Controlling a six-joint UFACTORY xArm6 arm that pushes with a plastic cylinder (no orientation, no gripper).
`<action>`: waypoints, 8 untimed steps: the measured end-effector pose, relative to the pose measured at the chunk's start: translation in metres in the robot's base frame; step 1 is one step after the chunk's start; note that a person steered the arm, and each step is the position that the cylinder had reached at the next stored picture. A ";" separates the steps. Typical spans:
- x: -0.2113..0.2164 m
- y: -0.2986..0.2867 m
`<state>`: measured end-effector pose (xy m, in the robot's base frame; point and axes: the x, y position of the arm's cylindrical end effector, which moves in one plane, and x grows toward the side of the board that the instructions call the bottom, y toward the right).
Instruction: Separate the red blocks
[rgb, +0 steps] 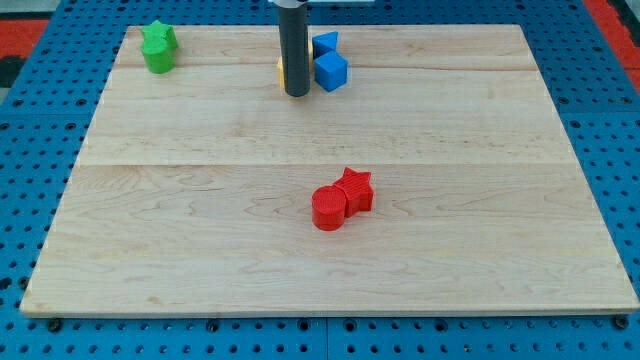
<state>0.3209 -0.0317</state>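
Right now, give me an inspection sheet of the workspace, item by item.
Surface: wooden board, flat, on a blue pegboard.
Job's things: red cylinder and red star touching, below the board's middle.
Clutter: green blocks at top left; blue blocks and a yellow block at top centre.
Grippers: none; my tip rests beside the blue blocks, far from the reds.
Cables: nothing seen.
Surroundings: red edges in the top corners.
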 end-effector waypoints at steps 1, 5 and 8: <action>0.043 0.003; 0.155 -0.002; 0.155 -0.046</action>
<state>0.4759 -0.0779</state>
